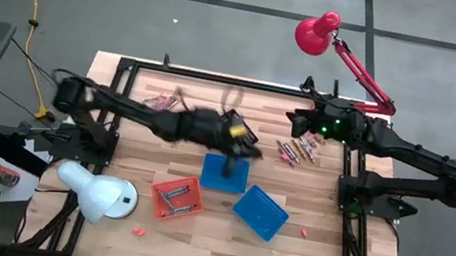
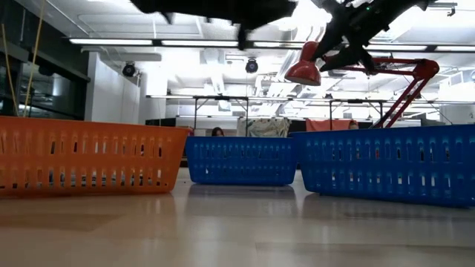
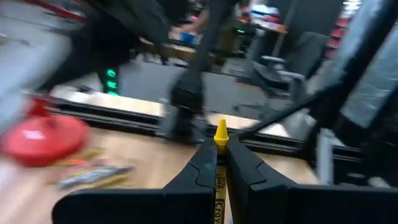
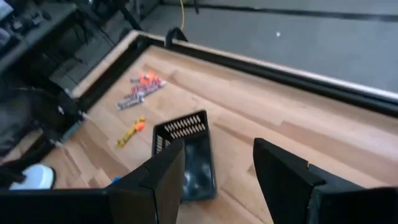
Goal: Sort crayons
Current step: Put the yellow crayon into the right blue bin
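Observation:
My left gripper (image 3: pixel 221 154) is shut on a yellow crayon (image 3: pixel 220 134) and hangs above the middle of the table (image 1: pixel 247 144), just beyond the far edge of the dark blue middle basket (image 1: pixel 225 173). One heap of crayons (image 1: pixel 296 148) lies on the wood at the far right, and another (image 1: pixel 161 99) at the far left. My right gripper (image 4: pixel 217 158) is open and holds nothing. It is raised near the far right of the table (image 1: pixel 303 121), close to the right heap. My left gripper pinches the yellow crayon between its two fingers (image 3: pixel 200 168). The crayon lies along the fingers, its labelled shaft (image 3: pixel 219 193) between them and its pointed tip (image 3: pixel 221 130) sticking out past their ends. The fingers point about level toward the table's right side. The crayon is clear of the table.
An orange basket (image 1: pixel 176 198) and a blue basket (image 1: pixel 260 212) stand near the front. Two stray crayons (image 1: pixel 139 230) (image 1: pixel 304 229) lie on the wood. A white lamp (image 1: pixel 98 195) stands at front left. A red lamp (image 1: pixel 317 31) reaches over the far right edge.

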You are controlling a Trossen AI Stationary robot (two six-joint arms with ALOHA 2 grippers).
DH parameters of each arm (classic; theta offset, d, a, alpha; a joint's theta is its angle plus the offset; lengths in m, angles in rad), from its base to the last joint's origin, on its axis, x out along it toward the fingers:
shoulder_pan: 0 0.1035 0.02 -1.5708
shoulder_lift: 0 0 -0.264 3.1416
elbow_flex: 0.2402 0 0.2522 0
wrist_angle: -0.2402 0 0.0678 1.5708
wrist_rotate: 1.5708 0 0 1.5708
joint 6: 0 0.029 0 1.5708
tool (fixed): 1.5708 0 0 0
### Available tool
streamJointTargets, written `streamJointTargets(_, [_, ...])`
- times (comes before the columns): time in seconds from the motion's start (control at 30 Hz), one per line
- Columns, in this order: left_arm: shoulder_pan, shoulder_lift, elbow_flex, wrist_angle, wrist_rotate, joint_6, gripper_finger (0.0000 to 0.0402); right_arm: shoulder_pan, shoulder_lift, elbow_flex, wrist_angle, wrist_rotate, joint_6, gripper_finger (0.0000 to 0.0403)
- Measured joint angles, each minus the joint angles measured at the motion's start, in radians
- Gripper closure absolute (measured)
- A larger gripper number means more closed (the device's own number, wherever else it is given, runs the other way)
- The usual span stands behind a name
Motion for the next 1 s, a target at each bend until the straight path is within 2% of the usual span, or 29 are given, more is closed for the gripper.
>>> streamJointTargets(0.17, [-0.089, 0.201, 0.155, -0.006, -0.002, -0.061, 0.0401, 0.001, -0.025, 0.0, 0.002, -0.003, -0.008, 0.0218])
streamJointTargets(0.3, [-0.135, 0.327, 0.266, -0.009, -0.003, -0.073, 0.0401, 0.002, -0.021, 0.0, 0.005, -0.047, -0.019, 0.0218])
streamJointTargets(0.53, [-0.172, 0.404, 0.333, -0.044, -0.004, -0.039, 0.0401, 0.004, -0.041, 0.0, 0.031, -0.189, -0.016, 0.0218])
streamJointTargets(0.6, [-0.175, 0.388, 0.331, -0.098, -0.004, -0.001, 0.0401, 0.014, -0.059, 0.0, 0.044, -0.227, -0.015, 0.0218])
streamJointTargets(0.67, [-0.172, 0.348, 0.33, -0.222, -0.014, 0.054, 0.0401, 0.031, -0.082, 0.0, 0.06, -0.23, -0.005, 0.0218])
streamJointTargets(0.83, [-0.114, 0.168, 0.329, -0.59, -0.136, 0.213, 0.0401, 0.076, -0.125, 0.0, 0.086, -0.201, 0.018, 0.0218])
streamJointTargets(0.93, [-0.062, 0.041, 0.274, -0.637, -0.171, 0.288, 0.0401, 0.111, -0.126, 0.0, 0.1, -0.171, 0.03, 0.0218])
streamJointTargets(1.0, [-0.019, -0.047, 0.211, -0.587, -0.171, 0.282, 0.0401, 0.137, -0.113, 0.0, 0.124, -0.159, 0.03, 0.0218])
